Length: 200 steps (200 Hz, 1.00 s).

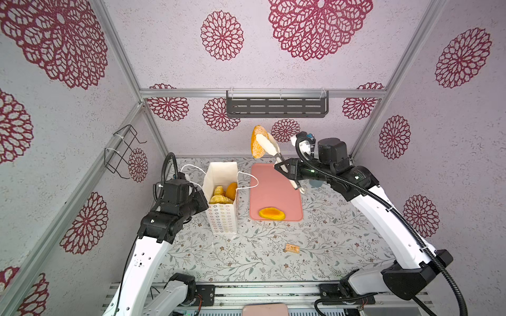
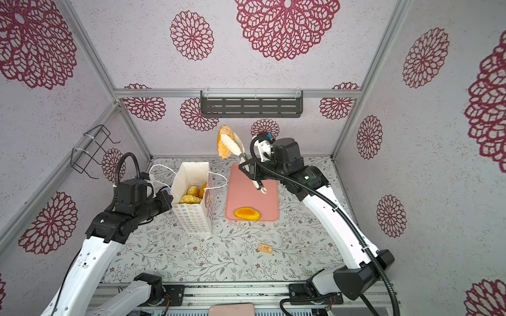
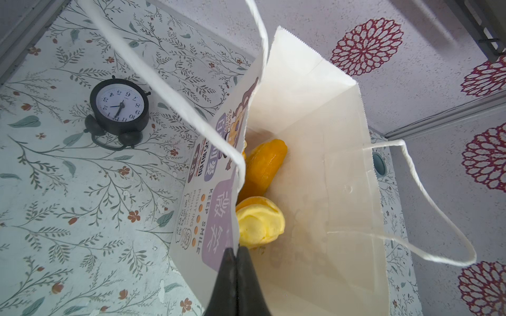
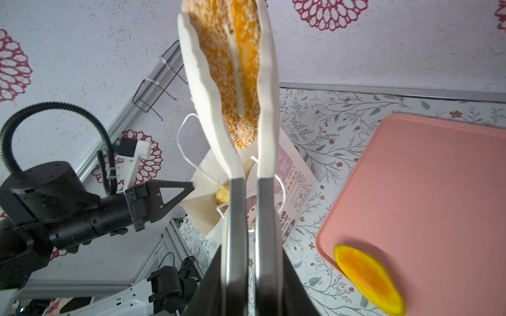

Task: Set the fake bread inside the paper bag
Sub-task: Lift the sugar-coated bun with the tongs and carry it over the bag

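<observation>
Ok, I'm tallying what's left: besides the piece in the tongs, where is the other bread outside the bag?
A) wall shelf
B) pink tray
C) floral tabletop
B: the flat orange bread lies on the pink tray, at its near end.

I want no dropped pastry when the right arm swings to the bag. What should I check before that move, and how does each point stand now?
1. Tongs clamp the crumbed bread: ok, between both blades.
2. Right gripper shut on the tongs: ok.
3. Left gripper pinching the paper bag rim: ok.
4. Bag upright, mouth open: ok.
5. Room above the breads in the bag: ok.
6. Crumbed bread over the mouth: not ok, it hangs off to one side.
</observation>
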Tool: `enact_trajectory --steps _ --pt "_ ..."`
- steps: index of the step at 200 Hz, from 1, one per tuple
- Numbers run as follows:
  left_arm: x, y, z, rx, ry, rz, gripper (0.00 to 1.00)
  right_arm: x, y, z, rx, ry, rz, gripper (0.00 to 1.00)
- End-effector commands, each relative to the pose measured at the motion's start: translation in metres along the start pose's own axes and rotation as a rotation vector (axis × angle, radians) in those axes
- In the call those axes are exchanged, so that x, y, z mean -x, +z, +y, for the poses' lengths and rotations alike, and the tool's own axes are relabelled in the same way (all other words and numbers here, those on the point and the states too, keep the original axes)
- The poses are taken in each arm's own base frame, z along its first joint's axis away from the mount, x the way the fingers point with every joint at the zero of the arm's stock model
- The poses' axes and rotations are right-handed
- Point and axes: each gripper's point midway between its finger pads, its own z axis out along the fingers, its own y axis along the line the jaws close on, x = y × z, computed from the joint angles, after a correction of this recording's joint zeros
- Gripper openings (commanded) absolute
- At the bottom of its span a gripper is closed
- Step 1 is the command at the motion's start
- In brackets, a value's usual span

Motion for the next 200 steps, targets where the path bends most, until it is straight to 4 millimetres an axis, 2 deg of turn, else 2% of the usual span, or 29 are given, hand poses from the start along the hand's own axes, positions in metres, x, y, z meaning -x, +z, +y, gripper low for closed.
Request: enact_trajectory --steps 1,27,103,174,200 --pt "0.008 -0.006 -0.004 -0.013 -0.002 -0.022 0.0 0.01 -0.002 0.034 0.096 -0.105 -0.042 0.23" --pt "0.009 -0.007 -0.005 -0.014 -0.007 -0.024 0.0 0.0 0.009 0.045 0.112 -0.124 -0.005 0.23" --pt "0.01 -0.007 -0.005 -0.014 -0.012 -0.027 0.0 -0.034 0.05 0.049 0.084 -0.142 0.109 0.23" --pt "0.01 -0.006 -0.005 -0.013 -0.013 -0.027 0.0 -0.059 0.067 0.049 0.047 -0.167 0.181 0.29" --pt "0.009 -0.005 -0.005 -0.013 -0.012 -0.025 0.0 -0.062 0.067 0.047 0.032 -0.168 0.187 0.36"
